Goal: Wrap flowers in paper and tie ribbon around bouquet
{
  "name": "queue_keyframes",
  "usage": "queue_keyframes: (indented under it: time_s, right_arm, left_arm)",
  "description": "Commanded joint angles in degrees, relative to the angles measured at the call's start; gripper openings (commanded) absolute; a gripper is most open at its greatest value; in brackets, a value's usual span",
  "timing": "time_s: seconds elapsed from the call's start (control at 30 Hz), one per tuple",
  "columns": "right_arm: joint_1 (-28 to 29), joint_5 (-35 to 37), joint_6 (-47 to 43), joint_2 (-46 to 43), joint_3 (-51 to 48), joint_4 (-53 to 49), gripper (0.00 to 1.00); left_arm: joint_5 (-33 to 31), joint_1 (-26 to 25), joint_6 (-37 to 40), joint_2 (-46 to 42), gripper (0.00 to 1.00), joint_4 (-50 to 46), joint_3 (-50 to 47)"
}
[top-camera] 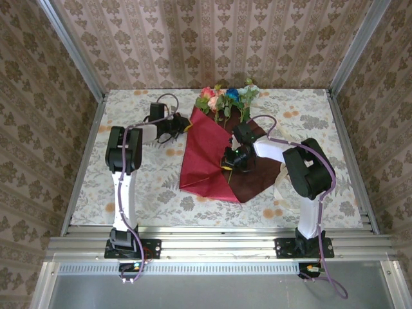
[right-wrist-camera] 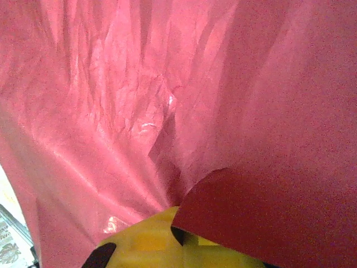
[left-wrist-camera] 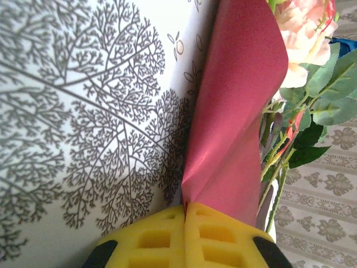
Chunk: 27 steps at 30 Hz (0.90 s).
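The paper (top-camera: 209,151) is spread on the tablecloth (top-camera: 148,187), crimson face up over most of its area, with a maroon-brown panel along its right side. The flowers (top-camera: 225,96) are laid on the paper, their heads projecting past its far edge and a stem running down its middle. The paper's far left corner is pinched by the left gripper (top-camera: 182,123), whose yellow fingers (left-wrist-camera: 162,240) are pressed together on the lifted red edge. At the paper's centre the right gripper (top-camera: 232,159) is closed, with crumpled red sheet gathered into it; whether a stem is caught too cannot be told. A pale strip, possibly the ribbon (top-camera: 279,187), is seen just off the paper's right edge.
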Motion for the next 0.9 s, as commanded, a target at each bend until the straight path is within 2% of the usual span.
queue_keyframes:
  time_s: [0.0, 0.03, 0.07, 0.13, 0.2, 0.4, 0.53, 0.7, 0.87]
  right_arm:
    - [-0.42, -1.17, -1.71, 0.75, 1.02, -2.52, 0.00]
    - [-0.36, -1.02, -1.82, 0.90, 1.29, -2.52, 0.00]
    - [-0.50, -0.85, -1.96, 0.97, 1.53, -2.54, 0.00]
    - [-0.49, -0.50, -2.47, 1.31, 2.30, -2.87, 0.00]
    - [-0.60, -0.06, -3.15, 1.61, 2.99, -3.51, 0.00]
    - [-0.58, 0.11, -4.24, 1.56, 3.12, -3.25, 0.00]
    - [-0.65, -0.07, -4.89, 1.54, 2.09, -2.80, 0.00]
    - [-0.78, -0.14, -5.46, 1.55, 0.55, -2.27, 0.00]
    - [-0.78, -0.16, -5.72, 2.32, 0.44, -2.09, 0.00]
  left_arm:
    - [-4.12, 0.83, -0.65, 0.60, 0.30, 2.07, 0.22]
    - [-4.15, 0.85, -0.53, -0.51, 0.45, 1.77, -1.06]
    - [-4.21, 0.96, 0.04, -1.80, 0.53, 0.72, -2.33]
    - [-4.80, 1.02, 2.02, -5.90, 0.61, -2.44, -6.37]
    - [-5.70, 1.05, 1.99, -11.48, 0.64, -2.19, -13.68]
    - [-6.13, -0.55, 3.97, -31.41, 0.62, -10.27, -36.57]
    - [-4.91, -5.24, 2.61, -42.71, 0.61, -13.24, -48.41]
    - [-6.20, -8.29, -1.12, -50.13, 0.59, -12.64, -57.41]
    - [-6.20, -8.41, -3.19, -50.94, 0.53, -9.03, -60.47]
